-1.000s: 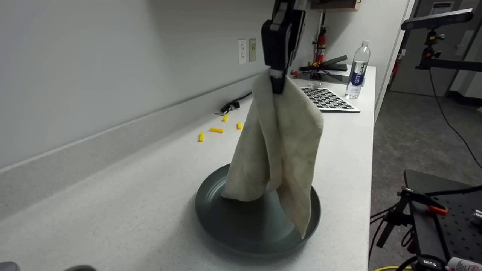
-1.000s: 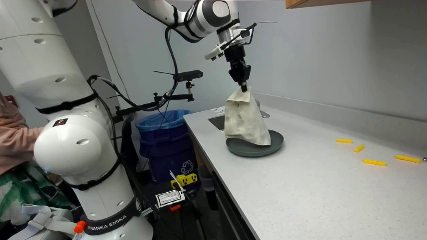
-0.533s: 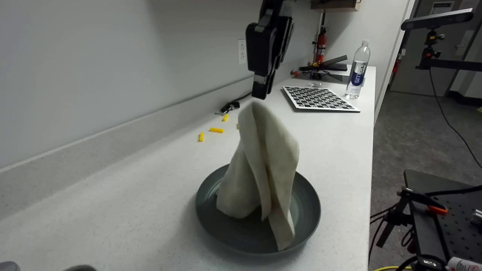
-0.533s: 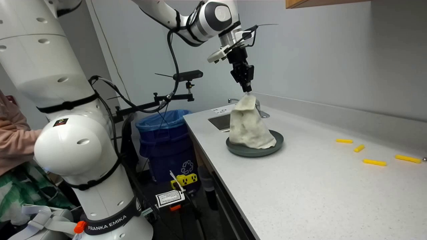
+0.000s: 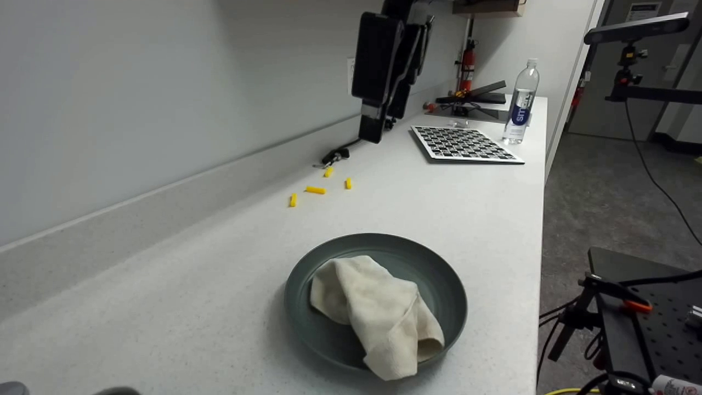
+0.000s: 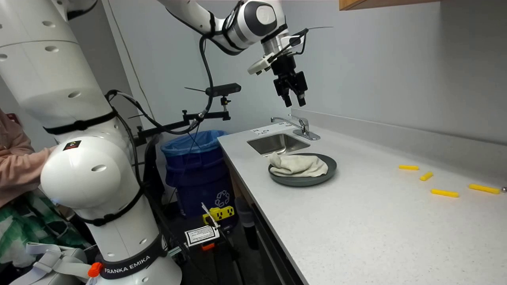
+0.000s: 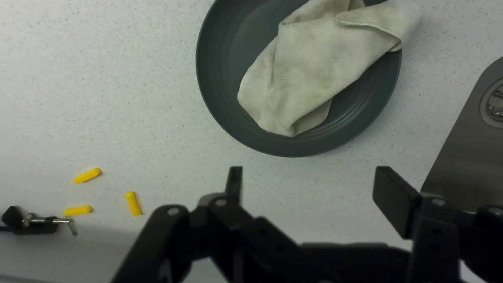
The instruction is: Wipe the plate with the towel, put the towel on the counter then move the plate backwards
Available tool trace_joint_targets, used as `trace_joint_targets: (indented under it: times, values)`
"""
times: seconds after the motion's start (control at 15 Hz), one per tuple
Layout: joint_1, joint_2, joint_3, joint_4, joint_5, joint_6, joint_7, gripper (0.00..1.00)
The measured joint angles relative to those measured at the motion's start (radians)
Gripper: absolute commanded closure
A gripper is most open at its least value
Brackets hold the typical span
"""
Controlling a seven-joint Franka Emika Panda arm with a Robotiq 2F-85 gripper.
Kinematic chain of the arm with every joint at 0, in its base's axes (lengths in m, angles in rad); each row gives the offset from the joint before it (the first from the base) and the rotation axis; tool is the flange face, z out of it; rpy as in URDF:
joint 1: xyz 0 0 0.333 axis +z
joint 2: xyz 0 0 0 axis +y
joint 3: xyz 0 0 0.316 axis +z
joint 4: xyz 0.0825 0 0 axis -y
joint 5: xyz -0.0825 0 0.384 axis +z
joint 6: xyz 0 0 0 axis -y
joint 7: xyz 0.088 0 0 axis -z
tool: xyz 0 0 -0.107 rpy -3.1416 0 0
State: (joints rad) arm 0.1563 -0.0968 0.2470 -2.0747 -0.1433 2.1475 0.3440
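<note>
The cream towel (image 5: 381,312) lies crumpled in the dark green plate (image 5: 433,271), one end hanging over the rim. The plate rests on the white counter (image 6: 376,225), close to the sink. Above it, clear of the towel, hangs my gripper (image 6: 295,104), fingers pointing down and spread apart. In the wrist view only bare counter shows between the fingertips of the gripper (image 7: 310,173); the towel (image 7: 310,67) and the plate (image 7: 220,78) sit beyond them at the top of the picture.
Beside the plate is a steel sink (image 6: 279,143) with a faucet (image 6: 303,128). Several yellow sticks (image 6: 445,193) and a black clamp (image 5: 335,156) lie along the wall. A checkered board (image 5: 466,144) and a water bottle (image 5: 521,104) stand farther along the counter.
The gripper has opened and let go of the towel. The towel, hanging upright from the fingers before, has dropped and slumped into the plate. The plate has not moved.
</note>
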Motion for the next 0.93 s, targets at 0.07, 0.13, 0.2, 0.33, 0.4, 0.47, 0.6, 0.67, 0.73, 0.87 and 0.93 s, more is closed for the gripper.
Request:
trace_joint_targets:
  times: [0.07,0.13,0.2,0.33,0.4,0.47,0.6,0.67,0.73,0.87,0.93]
  values:
    - [0.0,-0.003,0.0,0.0,0.0,0.0,0.0,0.0]
    - [0.0,-0.008,0.0,0.0,0.0,-0.001,0.0,0.0]
    - [0.0,-0.01,0.0,0.0,0.0,-0.001,0.0,0.0]
    - [0.0,-0.006,0.0,0.0,0.0,-0.001,0.0,0.0]
    - [0.0,-0.004,0.0,0.0,0.0,-0.001,0.0,0.0]
    - [0.0,-0.003,0.0,0.0,0.0,-0.001,0.0,0.0]
    - [0.0,-0.003,0.0,0.0,0.0,-0.001,0.0,0.0]
    - [0.0,-0.003,0.0,0.0,0.0,-0.001,0.0,0.0]
    - [0.0,-0.003,0.0,0.0,0.0,-0.001,0.0,0.0]
    - [0.0,-0.001,0.0,-0.001,0.002,-0.002,-0.005,0.0]
    - [0.0,0.004,0.0,-0.002,0.003,-0.003,-0.008,0.0]
